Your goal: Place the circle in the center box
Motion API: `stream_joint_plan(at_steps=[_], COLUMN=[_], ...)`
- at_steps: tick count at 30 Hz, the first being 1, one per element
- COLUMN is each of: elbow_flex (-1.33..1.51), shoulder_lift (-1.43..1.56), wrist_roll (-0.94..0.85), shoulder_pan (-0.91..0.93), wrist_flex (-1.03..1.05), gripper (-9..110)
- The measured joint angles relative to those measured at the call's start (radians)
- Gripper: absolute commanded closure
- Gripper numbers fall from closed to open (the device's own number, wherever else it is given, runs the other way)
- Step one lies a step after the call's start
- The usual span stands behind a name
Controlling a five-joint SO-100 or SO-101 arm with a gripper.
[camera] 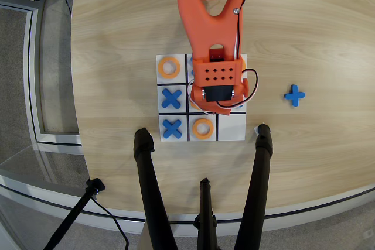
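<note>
The orange plastic arm (211, 24) reaches down the overhead view from the top edge and its wrist block covers the centre box (191, 97) of the white three-by-three grid board (231, 130) on the pale wooden table (117, 21); only a strip of that cell shows at the block's left side. The gripper (215, 108) sits under the servo housing, its jaws nearly shut; whether they are clamped on anything cannot be told from here. The circle meant for the middle cell is not plainly seen; a sliver of orange at the left edge of the wrist may be ring or may be arm (the two share a colour), so I judge it is either held or just set down beneath the hand.

What could go wrong: if the ring is released off-centre it could straddle a black line or ride onto the blue cross-shaped piece (170, 98) in the cell to the left; a hasty lift could drag it along if a finger catches its hole; the low wrist could also nudge the flat orange ring (203, 128) in the bottom middle cell.

Counted in view: two orange rings clear, that one and another (169, 67) top left; three blue crosses clear, two on the board's left column and a loose one (295, 95) off to the right, with scraps of blue beside the wrist that I cannot resolve.
</note>
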Motion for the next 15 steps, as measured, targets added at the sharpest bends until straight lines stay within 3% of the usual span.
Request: stream_joint_plan(at_steps=[15], elbow_flex=[-0.04], shoulder_lift=[0.0], wrist_roll=[0.006], shoulder_pan=[-0.002], wrist_flex=[0.041], gripper=[92])
